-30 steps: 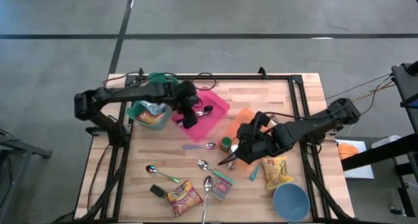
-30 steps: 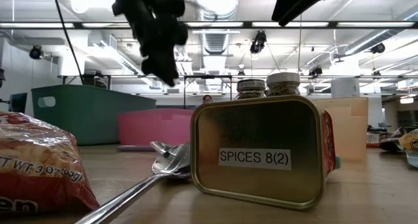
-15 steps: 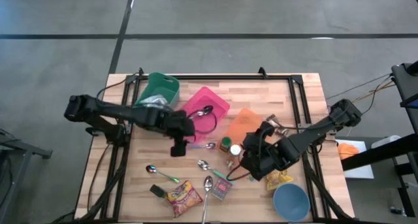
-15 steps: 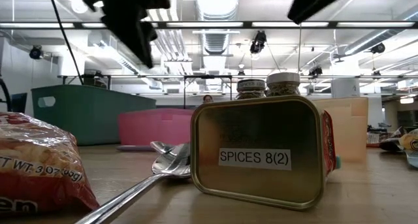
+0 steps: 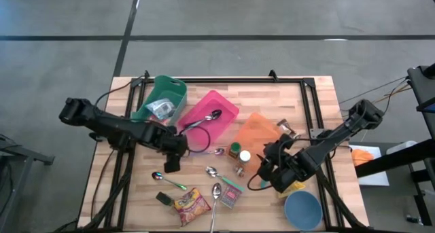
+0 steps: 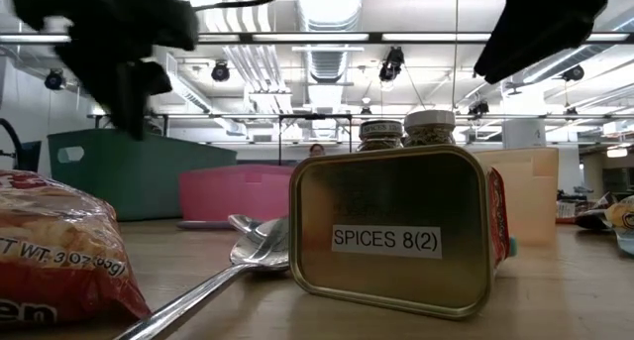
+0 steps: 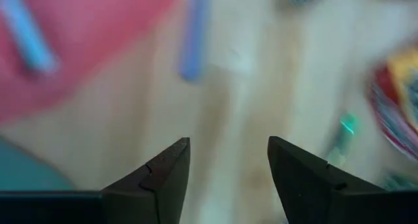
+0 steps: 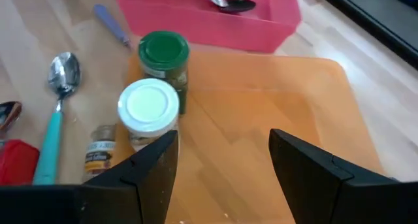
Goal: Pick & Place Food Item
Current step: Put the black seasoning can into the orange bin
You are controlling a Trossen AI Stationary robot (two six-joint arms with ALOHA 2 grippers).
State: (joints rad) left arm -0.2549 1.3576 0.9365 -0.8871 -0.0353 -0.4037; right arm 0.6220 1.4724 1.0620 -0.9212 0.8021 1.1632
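My left gripper [image 5: 171, 162] hangs open over bare wood near the pink bin [image 5: 212, 115], fingers pointing down [image 7: 228, 162]. My right gripper [image 5: 264, 168] is open too [image 8: 222, 157], slanting down above the near edge of the orange tray [image 8: 274, 119]. Both hold nothing. A red-and-yellow noodle packet [image 5: 192, 204] lies flat near the table's front edge [image 6: 50, 256]. A yellow food packet [image 5: 292, 187] lies partly under my right arm. The green bin [image 5: 163, 97] holds a greyish packet [image 5: 160, 109].
A green-lidded jar [image 8: 163, 59] and a white-lidded jar [image 8: 149, 110] stand in the tray's left corner, and a small bottle [image 8: 98, 157] stands beside the tray. Spoons [image 5: 215, 192] lie scattered; one lies in the pink bin. A spice tin [image 6: 396, 241] and a blue bowl [image 5: 302, 209] sit near the front.
My left gripper has swung from above the pink bin toward the table's near and left edges, sinking slightly and rolling, still open. My right gripper has come down and toward the near edge, away from the jars, rolling as it went, still open.
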